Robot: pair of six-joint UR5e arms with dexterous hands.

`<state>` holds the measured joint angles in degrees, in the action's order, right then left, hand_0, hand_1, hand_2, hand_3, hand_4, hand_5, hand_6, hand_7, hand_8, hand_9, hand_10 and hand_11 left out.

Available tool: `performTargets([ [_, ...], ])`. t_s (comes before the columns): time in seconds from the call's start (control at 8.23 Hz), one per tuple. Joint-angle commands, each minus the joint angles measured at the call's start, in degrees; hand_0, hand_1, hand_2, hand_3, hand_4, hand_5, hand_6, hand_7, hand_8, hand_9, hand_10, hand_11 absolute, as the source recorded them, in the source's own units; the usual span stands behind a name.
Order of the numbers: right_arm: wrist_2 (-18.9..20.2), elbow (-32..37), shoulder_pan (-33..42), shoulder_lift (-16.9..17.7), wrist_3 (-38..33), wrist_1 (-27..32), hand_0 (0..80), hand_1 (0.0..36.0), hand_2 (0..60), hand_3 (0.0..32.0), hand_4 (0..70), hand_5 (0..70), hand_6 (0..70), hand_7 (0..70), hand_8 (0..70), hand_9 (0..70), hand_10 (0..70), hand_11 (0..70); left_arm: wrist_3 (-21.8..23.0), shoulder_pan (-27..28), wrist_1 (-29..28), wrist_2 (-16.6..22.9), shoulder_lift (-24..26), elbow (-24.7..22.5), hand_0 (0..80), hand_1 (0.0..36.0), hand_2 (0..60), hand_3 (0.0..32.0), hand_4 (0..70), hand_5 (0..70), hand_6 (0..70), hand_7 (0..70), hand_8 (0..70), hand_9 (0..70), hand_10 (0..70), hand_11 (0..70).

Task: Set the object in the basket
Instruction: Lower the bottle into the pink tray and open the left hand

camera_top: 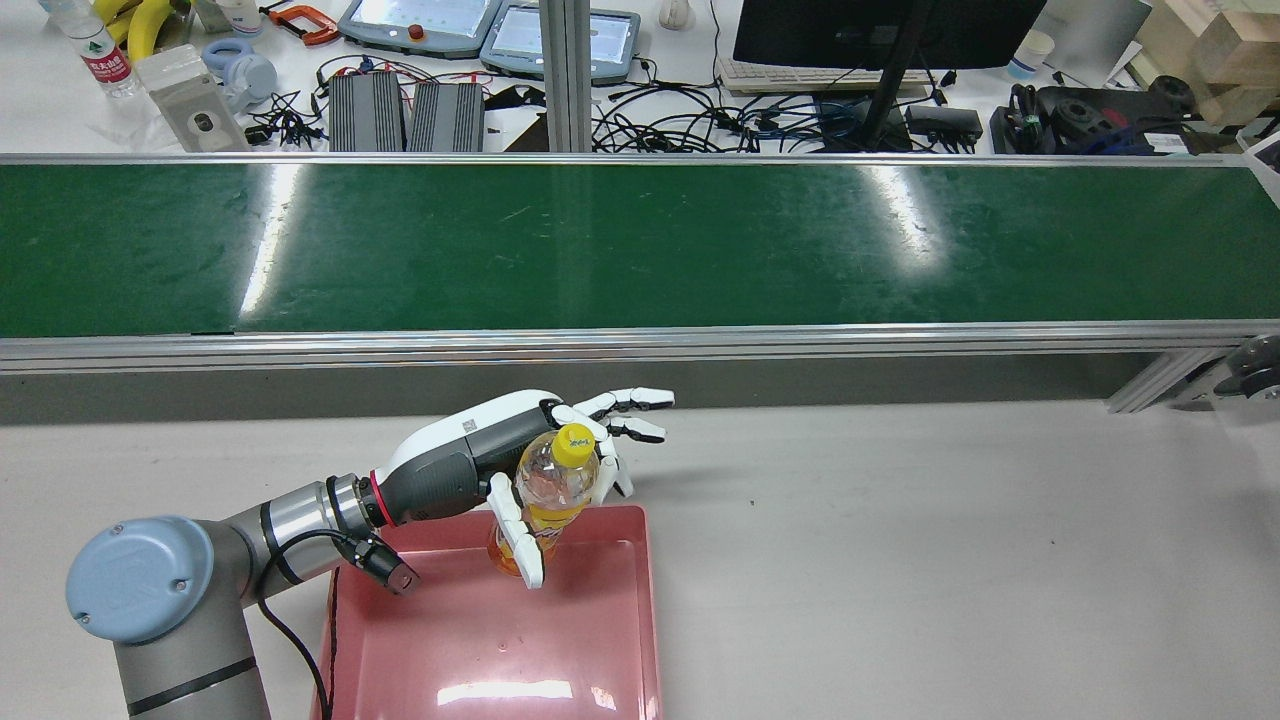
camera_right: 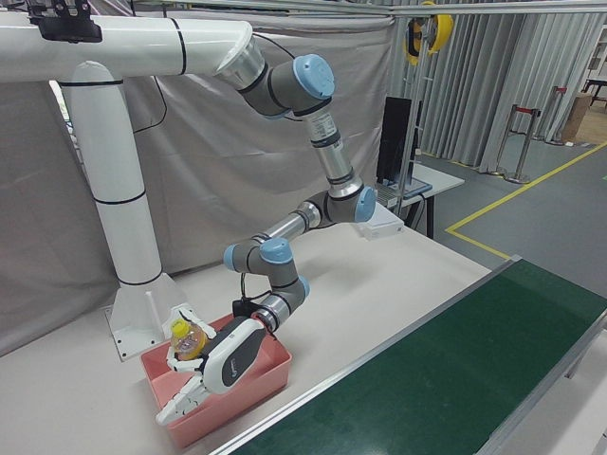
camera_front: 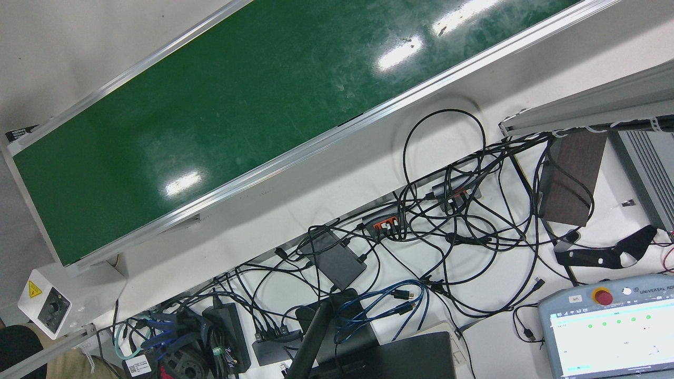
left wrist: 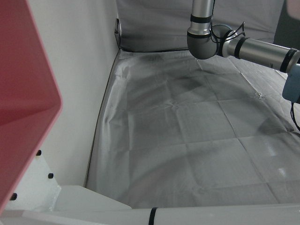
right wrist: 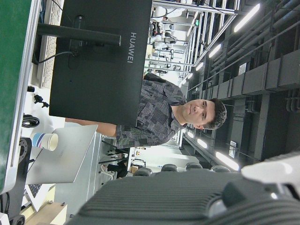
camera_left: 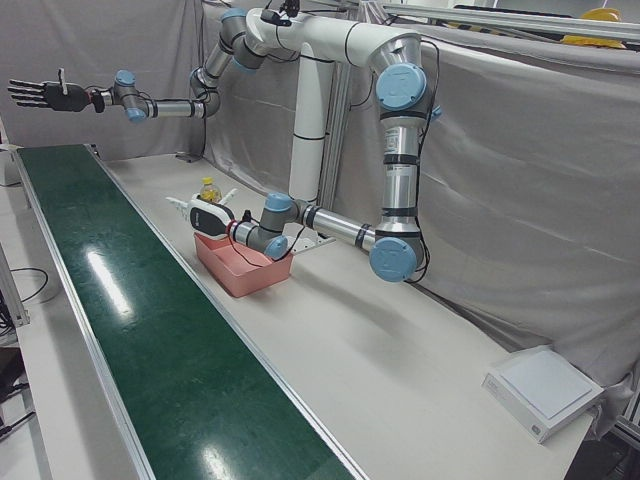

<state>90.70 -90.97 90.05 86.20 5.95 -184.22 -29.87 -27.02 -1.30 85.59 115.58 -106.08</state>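
While the left hand (camera_top: pixel 520 470) is gripping the yellow-capped drink bottle (camera_top: pixel 556 487) over the pink basket (camera_top: pixel 640 620), a loose hold could be letting it tip outside.

Green conveyor belt (camera_top: pixel 640 245) runs across in front of me. Past it: cable tangle (camera_top: pixel 700 125), black monitor (camera_top: pixel 880 30), two teach pendants (camera_top: pixel 420 22), water bottle (camera_top: pixel 102 58), bananas (camera_top: pixel 140 18). Grey curtain (camera_left: pixel 520 150) behind.

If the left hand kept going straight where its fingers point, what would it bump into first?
Probably the conveyor belt's near rail. The left hand, holding the bottle over the pink basket, points that way; depth is uncertain.
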Motion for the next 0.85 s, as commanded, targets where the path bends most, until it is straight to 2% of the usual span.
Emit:
performTargets([
  [0.0,0.0,0.0,-0.05,0.02,0.03,0.0,0.0,0.0,0.0,0.0,0.0,0.0,0.0,0.0,0.0,0.0,0.0,0.0,0.16,-0.49,0.94,0.01,0.08,-0.97,47.1,0.6,0.0,0.0,13.6,9.0,0.0,1.6,7.0,8.3,5.1,7.9],
  [0.24,0.0,0.0,0.04,0.02,0.03,0.0,0.0,0.0,0.0,0.0,0.0,0.0,0.0,0.0,0.0,0.0,0.0,0.0,0.33,-0.58,1.29,0.01,0.08,-0.97,47.3,0.0,0.0,0.0,12.4,4.4,0.0,2.4,7.4,9.0,5.1,7.7],
  [0.73,0.0,0.0,0.04,0.02,-0.06,0.0,0.0,0.0,0.0,0.0,0.0,0.0,0.0,0.0,0.0,0.0,0.0,0.0,0.6,-0.67,2.52,0.01,0.17,-2.11,47.0,0.0,0.0,0.0,12.3,6.5,0.0,1.4,7.1,8.7,5.0,7.6],
])
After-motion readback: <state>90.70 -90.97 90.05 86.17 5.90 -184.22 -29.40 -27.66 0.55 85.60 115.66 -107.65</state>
